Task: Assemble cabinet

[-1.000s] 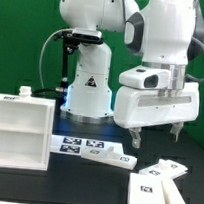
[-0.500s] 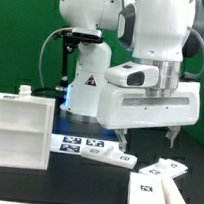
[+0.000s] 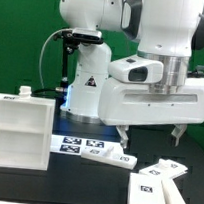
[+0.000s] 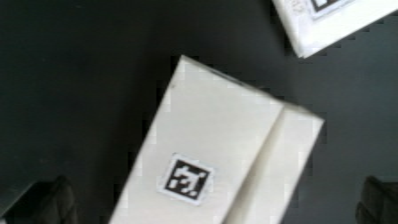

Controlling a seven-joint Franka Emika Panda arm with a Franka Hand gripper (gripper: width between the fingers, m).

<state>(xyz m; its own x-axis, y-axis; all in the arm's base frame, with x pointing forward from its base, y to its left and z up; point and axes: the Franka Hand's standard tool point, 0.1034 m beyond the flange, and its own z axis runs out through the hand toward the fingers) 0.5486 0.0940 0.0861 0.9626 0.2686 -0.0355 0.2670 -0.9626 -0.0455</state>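
The cabinet (image 3: 19,130), a large white box with open shelf compartments and a small knob on top, stands at the exterior view's left. My gripper (image 3: 150,134) hangs open and empty above the table to the exterior view's right of it, over the loose flat white panels (image 3: 160,171). In the wrist view my gripper (image 4: 210,203) is above a white tagged panel (image 4: 214,130) that lies between the dark fingertips (image 4: 36,203), not touching them. A second tagged panel's corner (image 4: 347,22) shows further off.
The marker board (image 3: 81,144) lies on the black table between the cabinet and the panels. Another white panel (image 3: 147,199) lies at the front. The arm's base (image 3: 88,89) stands behind, before a green backdrop.
The hand has swung and come nearer the camera, so it looks larger and wider; one fingertip has shifted toward the exterior view's left. The cabinet and panels have not moved.
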